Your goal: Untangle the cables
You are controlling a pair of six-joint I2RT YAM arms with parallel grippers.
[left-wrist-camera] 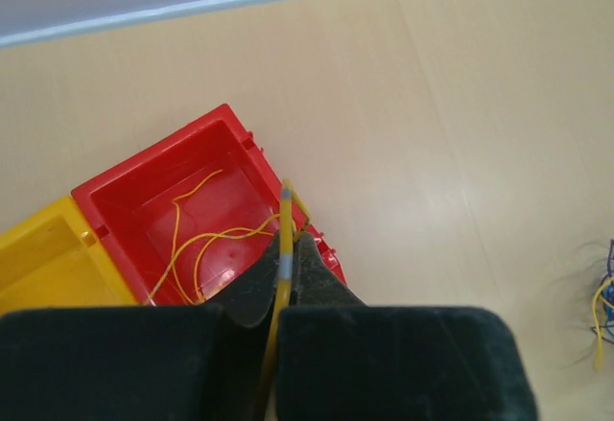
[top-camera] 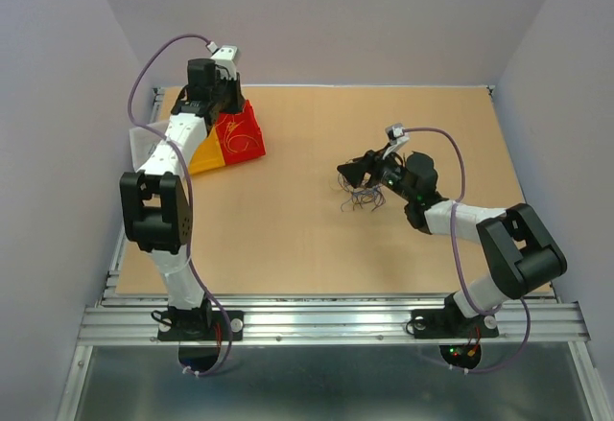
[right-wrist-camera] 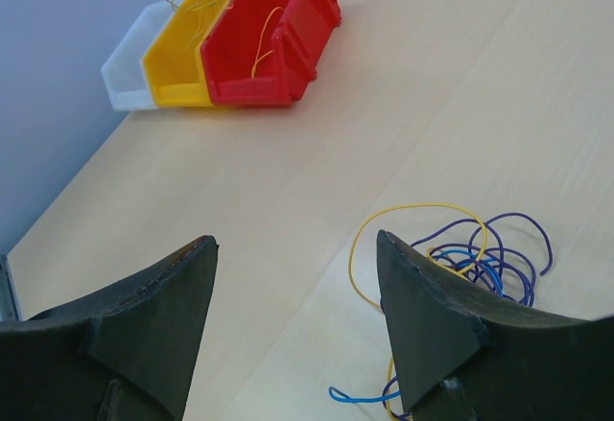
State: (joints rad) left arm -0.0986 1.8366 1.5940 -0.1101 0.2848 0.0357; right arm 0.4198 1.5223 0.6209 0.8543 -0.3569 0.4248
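Note:
A tangle of thin cables (top-camera: pixel 360 198), blue, purple and yellow (right-wrist-camera: pixel 480 253), lies on the table right of centre. My right gripper (right-wrist-camera: pixel 293 241) hovers open above it with nothing between its fingers; in the top view the right gripper (top-camera: pixel 355 174) is above the tangle's upper edge. My left gripper (left-wrist-camera: pixel 288 245) is shut on a single yellow cable (left-wrist-camera: pixel 285 208) over the far corner of the red bin (left-wrist-camera: pixel 144 205). Loose yellow cables (left-wrist-camera: pixel 206 239) lie inside that bin. The left gripper (top-camera: pixel 223 105) is at the table's back left.
A red bin (top-camera: pixel 240 135), a yellow bin (top-camera: pixel 206 158) and a white bin (right-wrist-camera: pixel 129 68) stand in a row at the back left. Grey walls enclose the table on three sides. A metal rail (top-camera: pixel 326 320) runs along the near edge.

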